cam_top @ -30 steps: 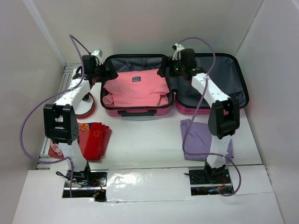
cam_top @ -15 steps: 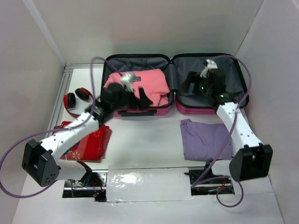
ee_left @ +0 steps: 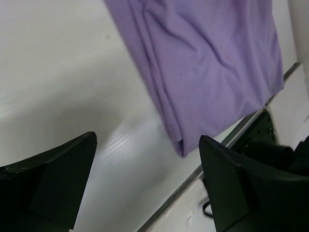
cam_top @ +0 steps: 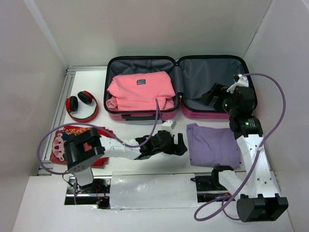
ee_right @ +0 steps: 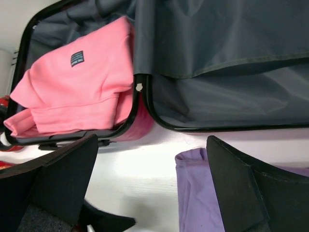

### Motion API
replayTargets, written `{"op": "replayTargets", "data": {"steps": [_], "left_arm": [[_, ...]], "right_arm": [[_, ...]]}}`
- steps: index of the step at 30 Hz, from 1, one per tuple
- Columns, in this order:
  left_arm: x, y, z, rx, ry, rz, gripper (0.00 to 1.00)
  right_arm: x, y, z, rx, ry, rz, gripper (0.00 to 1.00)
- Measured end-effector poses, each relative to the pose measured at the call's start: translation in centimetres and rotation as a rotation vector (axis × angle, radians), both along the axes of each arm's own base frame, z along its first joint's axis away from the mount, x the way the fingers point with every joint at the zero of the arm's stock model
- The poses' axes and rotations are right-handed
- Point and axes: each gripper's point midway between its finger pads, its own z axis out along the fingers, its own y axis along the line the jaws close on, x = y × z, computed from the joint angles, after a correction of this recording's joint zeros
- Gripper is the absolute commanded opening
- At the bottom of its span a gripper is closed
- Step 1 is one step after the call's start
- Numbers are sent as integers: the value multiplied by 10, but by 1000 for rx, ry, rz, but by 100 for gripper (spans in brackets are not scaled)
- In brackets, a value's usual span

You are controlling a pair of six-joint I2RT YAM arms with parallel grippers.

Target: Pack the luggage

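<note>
The luggage lies open at the back of the table, grey lining up; it also shows in the right wrist view. A folded pink garment fills its left half. A folded purple garment lies on the table in front of the right half, and shows in the left wrist view. My left gripper is open and empty, low over the table just left of the purple garment. My right gripper is open and empty above the suitcase's right half.
Red headphones lie at the far left. A red patterned cloth lies at the near left, partly behind the left arm. White walls close in the table on three sides. The foil-covered front ledge runs between the arm bases.
My left arm has swung from the suitcase's left half down and right to the purple garment. My right arm has pulled back to the right, over the suitcase's right half.
</note>
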Motion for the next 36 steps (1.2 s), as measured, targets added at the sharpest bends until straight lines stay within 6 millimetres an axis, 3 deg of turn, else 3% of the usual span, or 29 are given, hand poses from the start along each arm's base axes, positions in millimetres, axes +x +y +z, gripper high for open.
{"op": "replayTargets", "data": {"steps": [8, 11, 15, 17, 26, 30, 33, 36], "left_arm": [[16, -53, -27, -23, 28, 77, 98], [22, -68, -28, -30, 37, 116, 95], [29, -80, -30, -30, 56, 177, 81], [32, -82, -33, -31, 70, 206, 66], [40, -82, -47, 13, 97, 282, 33], [40, -81, -51, 26, 83, 267, 0], [40, -78, -52, 33, 73, 258, 0], [38, -57, -54, 49, 72, 247, 0]], "right_arm": [[-19, 7, -5, 39, 12, 22, 100], [-23, 7, -6, 41, 15, 22, 100], [-27, 6, -5, 39, 14, 18, 100], [-30, 5, -4, 37, 11, 14, 100], [-33, 3, -2, 39, 6, -3, 97], [-34, 3, -4, 41, 14, -4, 97], [-34, 3, -5, 43, 19, -4, 97], [-35, 6, -18, 58, 45, 5, 96]]}}
